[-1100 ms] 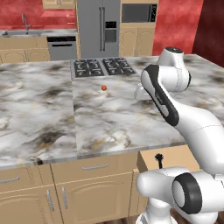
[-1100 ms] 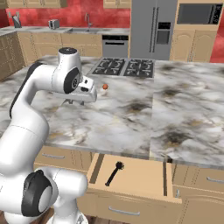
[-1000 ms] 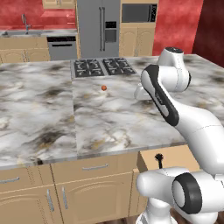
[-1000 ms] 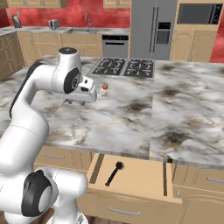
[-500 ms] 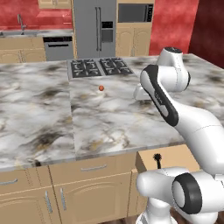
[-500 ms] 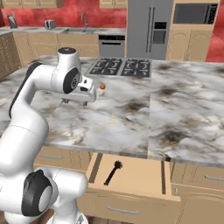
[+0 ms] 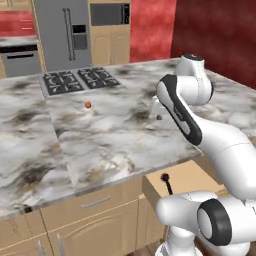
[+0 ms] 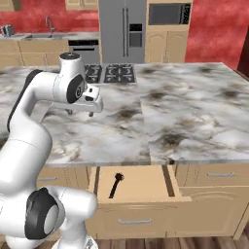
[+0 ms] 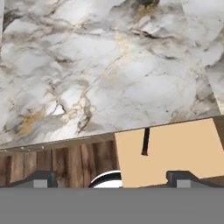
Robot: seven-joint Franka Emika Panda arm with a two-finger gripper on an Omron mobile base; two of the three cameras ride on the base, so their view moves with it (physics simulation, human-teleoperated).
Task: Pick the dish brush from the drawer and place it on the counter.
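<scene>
Marbled stone forms the counter (image 7: 100, 140) in the left base view; below its front edge the drawer (image 7: 192, 175) stands open, the dish brush (image 7: 167, 183) lying inside. Right base view: brush head toward the counter, handle outward, arm bent, claw (image 8: 80, 114) hanging above the counter. Hand view: its fingers spread apart.

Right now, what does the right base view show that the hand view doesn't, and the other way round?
Right base view alone: the stove burners, the fridge, the far sink counter, and the gripper hanging above the counter, holding nothing. Hand view alone: the two fingertips set wide apart. Both: the wooden floor, the open drawer, the dish brush lying on its bottom, and the marbled counter.
</scene>
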